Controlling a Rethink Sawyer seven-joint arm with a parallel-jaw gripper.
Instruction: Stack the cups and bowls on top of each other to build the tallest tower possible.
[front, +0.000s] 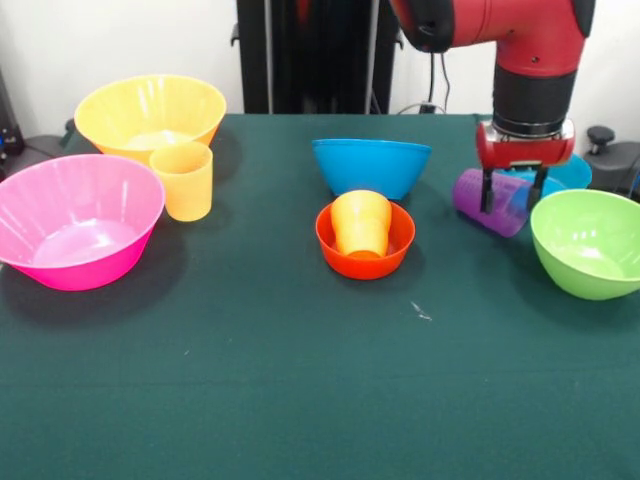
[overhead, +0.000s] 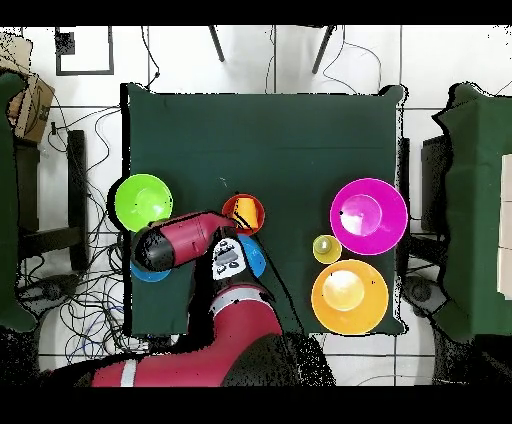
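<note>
My gripper hangs at the right of the table with its fingers open, astride a purple cup that lies on its side. In the overhead view the arm hides the gripper. At the table's middle stands the tower: an orange cup inside a small red-orange bowl. A medium blue bowl sits just behind it. A lime green bowl is right of the gripper and a small blue bowl behind it.
On the left, a yellow-orange cup stands between a big pink bowl and a big yellow bowl. The red arm reaches over the small blue bowl's side of the green table.
</note>
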